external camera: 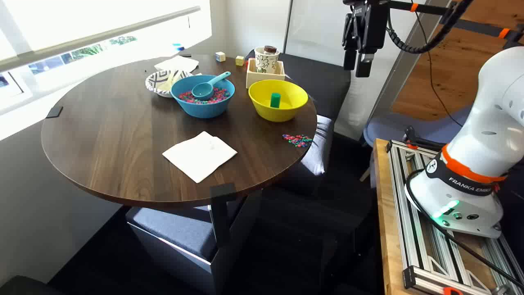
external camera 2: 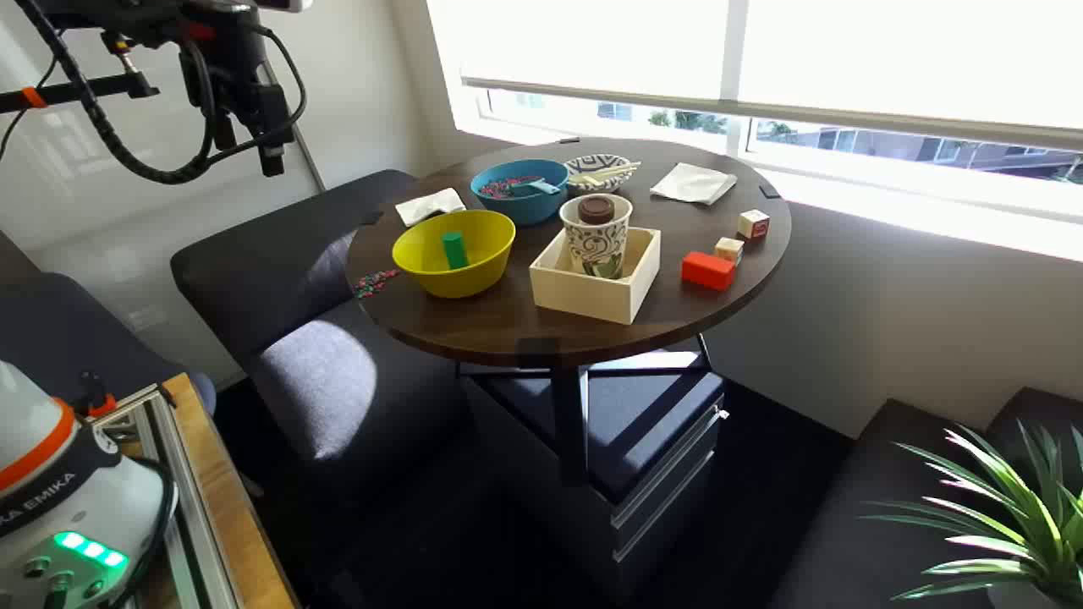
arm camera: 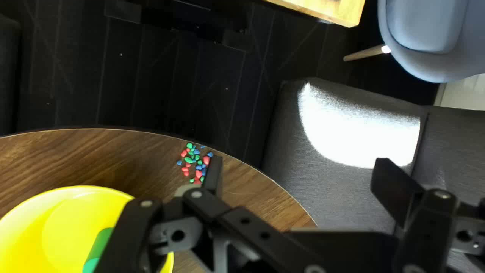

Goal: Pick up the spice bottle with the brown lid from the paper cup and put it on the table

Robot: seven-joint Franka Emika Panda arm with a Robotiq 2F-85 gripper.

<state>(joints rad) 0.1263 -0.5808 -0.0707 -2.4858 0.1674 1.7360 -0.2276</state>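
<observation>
Observed gripper [arm camera: 297,172] spread, empty, above tabletop [external camera: 110,123] height. Must cross inward, then descend to spice bottle [external camera 2: 596,209], apparently upright in paper cup [external camera 2: 597,249].

In an exterior view, the camera is looking down from well back across the surface [external camera: 110,135], the robot base [external camera: 454,196] showing at frame right and the paper cup [external camera: 265,63] standing on the far side. In an exterior view facing the window [external camera 2: 698,121], the robot base is showing at frame left, a plant [external camera 2: 1041,541] is crowding the lower right, and the paper cup is standing nearer. Both are sharing the whole surface. The wrist camera is sitting just behind the claw [arm camera: 297,172], pointing steeply down over the surface's rim — catching part of the yellow bowl [arm camera: 60,216] both exterior views are sharing.
</observation>
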